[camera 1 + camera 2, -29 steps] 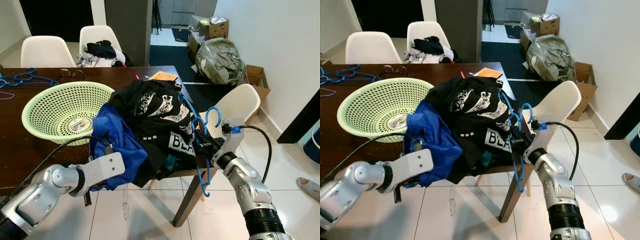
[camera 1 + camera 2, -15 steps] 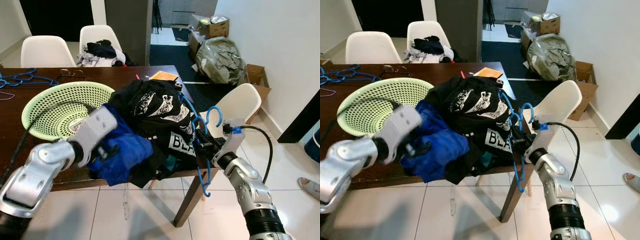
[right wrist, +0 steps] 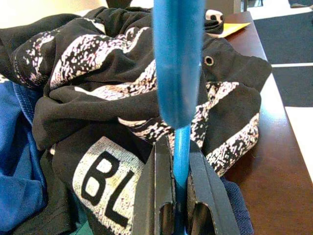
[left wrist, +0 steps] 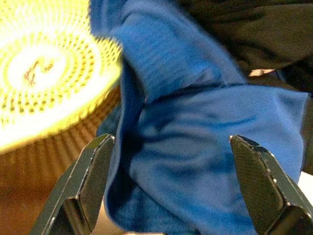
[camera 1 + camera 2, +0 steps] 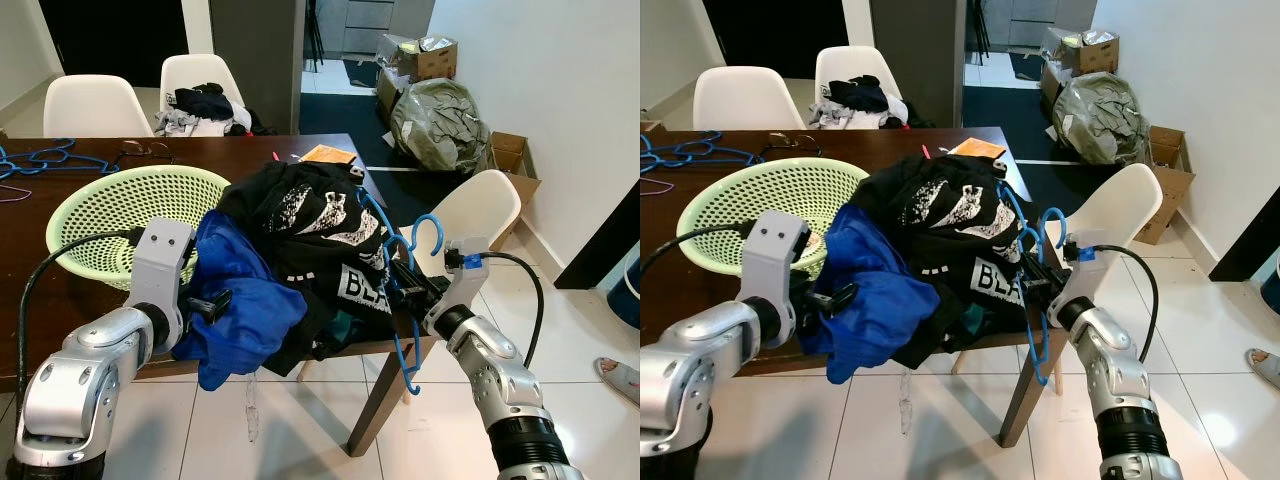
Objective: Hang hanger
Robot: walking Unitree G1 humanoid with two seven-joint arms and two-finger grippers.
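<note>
1. The right gripper (image 5: 412, 285) was at the table's right edge, its two fingers pressed together on the shaft of a blue hanger (image 5: 404, 300); the right wrist view showed the blue rod (image 3: 179, 152) pinched between the fingers.
2. The hanger stood roughly upright beside the clothes, its hook (image 5: 428, 228) uppermost and its lower loop hanging past the edge of the dark wooden table (image 5: 260, 155). It was not hooked on any rail or rod.
3. The left gripper (image 5: 205, 305) lay against a blue garment (image 5: 240, 300) at the table's front edge. In the left wrist view its fingers (image 4: 93, 171) were spread wide with the blue cloth between them, not clamped.
4. A black printed shirt (image 5: 320, 225) was heaped on the table just beside the blue garment, which spilled over the edge.
5. A green perforated basket (image 5: 115, 215) stood on the table to the left of the heap; more blue hangers (image 5: 45, 155) lay at the far left end.
6. Judged progress: the hanger was secured in hand, but no garment was on it, and the hanging itself remained undone. No rail was visible.
</note>
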